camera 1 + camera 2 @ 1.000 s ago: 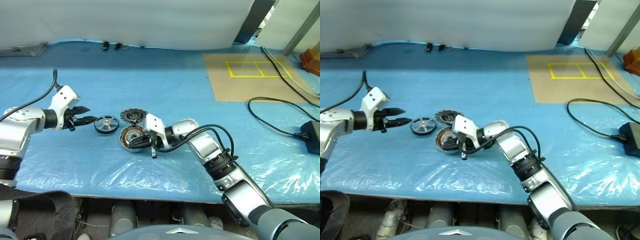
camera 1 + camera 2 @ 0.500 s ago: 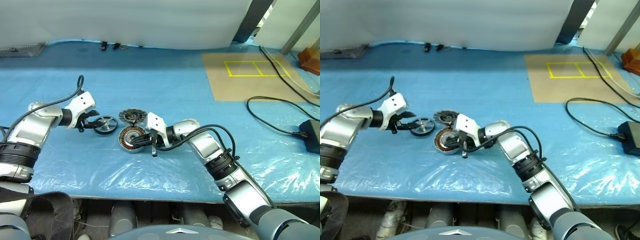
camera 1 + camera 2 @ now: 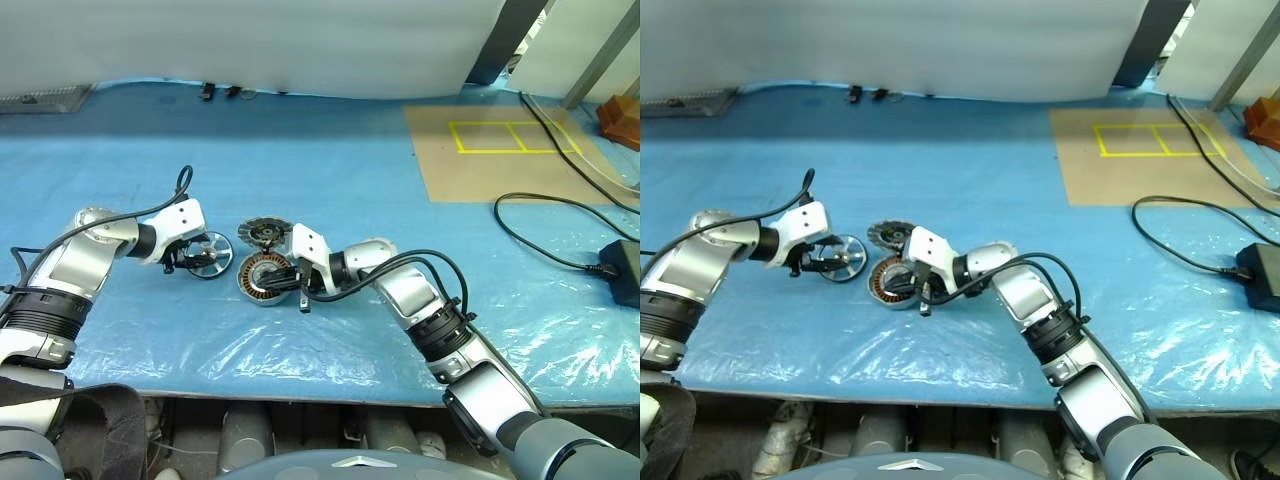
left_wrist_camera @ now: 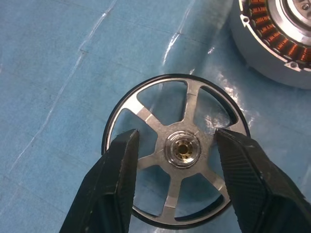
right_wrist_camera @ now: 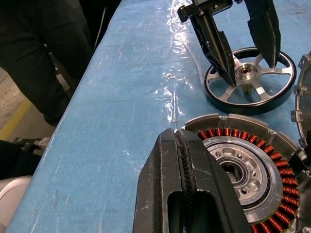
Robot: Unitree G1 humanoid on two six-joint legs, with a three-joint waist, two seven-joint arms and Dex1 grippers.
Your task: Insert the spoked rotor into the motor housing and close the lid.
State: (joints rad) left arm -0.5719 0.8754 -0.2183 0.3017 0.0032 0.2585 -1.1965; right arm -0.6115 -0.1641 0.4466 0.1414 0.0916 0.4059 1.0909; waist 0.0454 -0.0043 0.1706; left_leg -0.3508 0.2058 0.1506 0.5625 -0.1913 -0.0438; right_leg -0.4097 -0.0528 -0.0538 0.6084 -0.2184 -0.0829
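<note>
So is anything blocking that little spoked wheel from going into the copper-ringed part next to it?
Nothing visible lies between the spoked rotor and the motor housing. However, the right hand, shut, sits at the housing's rim, beside its open top.

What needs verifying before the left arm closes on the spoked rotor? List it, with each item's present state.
1. Left gripper open, its jaws either side of the spoked rotor: ok.
2. Rotor lying flat on the table: not ok, it is tilted.
3. Rotor already gripped: not ok, jaws not closed on it.
4. Motor housing open, windings showing: ok.
5. Right gripper shut at the housing's edge; whether it steadies it: cannot tell.
6. Lid clear of the housing, behind it: ok.
</note>
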